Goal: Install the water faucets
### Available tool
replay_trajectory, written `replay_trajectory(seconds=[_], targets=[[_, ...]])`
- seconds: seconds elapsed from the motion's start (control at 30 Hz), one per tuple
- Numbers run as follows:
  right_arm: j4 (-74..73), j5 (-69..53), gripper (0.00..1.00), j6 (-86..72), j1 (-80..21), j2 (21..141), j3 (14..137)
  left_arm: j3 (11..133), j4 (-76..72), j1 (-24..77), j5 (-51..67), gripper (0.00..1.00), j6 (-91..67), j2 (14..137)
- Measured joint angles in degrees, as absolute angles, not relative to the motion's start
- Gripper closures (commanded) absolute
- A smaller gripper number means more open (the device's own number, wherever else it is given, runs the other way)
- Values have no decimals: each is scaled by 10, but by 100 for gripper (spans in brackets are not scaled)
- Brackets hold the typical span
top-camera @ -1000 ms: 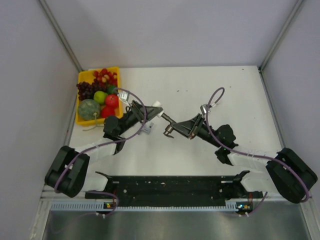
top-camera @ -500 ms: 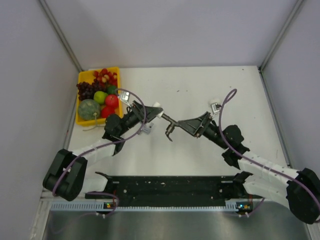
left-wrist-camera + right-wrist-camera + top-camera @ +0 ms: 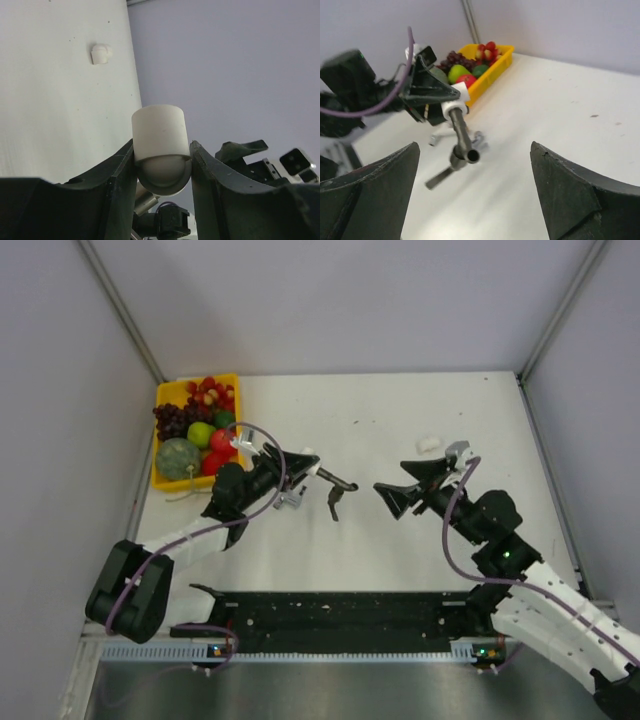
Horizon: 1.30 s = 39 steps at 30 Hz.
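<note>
My left gripper (image 3: 303, 468) is shut on the white fitting (image 3: 161, 137) of a dark grey faucet (image 3: 335, 488). It holds the faucet above the table, spout pointing right, lever handle (image 3: 440, 177) hanging down. In the right wrist view the faucet's (image 3: 462, 135) open end faces my right gripper (image 3: 474, 147). That gripper (image 3: 385, 497) stands open a short way right of the faucet, touching nothing. A silvery faucet (image 3: 292, 500) lies on the table under the left gripper. One small white fitting (image 3: 428, 443) lies loose behind the right gripper, also in the left wrist view (image 3: 101, 53).
A yellow tray (image 3: 160, 478) of toy fruit sits at the back left, close behind the left arm. A long black rail (image 3: 340, 612) runs along the near edge between the arm bases. Grey walls close in the table on three sides.
My right gripper opened, let go of the dark grey faucet and drew back to the right. The left gripper kept its hold, and the faucet now hangs from it alone.
</note>
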<state>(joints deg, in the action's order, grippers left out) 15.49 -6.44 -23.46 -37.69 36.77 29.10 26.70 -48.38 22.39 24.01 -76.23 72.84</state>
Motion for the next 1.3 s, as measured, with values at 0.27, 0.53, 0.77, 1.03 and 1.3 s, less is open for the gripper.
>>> replay_trajectory(seconds=[0.27,0.53,0.77,1.03,1.3], targets=[[126,-90,8,106,-399,370,285,285,-382,218,229,100,-768,709],[128,32,8,348,-573,491,286,344,-282,213,231,100,-756,685],[259,165,9,523,-639,557,244,374,-225,211,252,100,-747,682],[369,216,12,636,-658,620,241,391,-171,211,274,100,-729,658],[457,229,17,704,-675,695,241,396,-155,211,283,100,-722,647]])
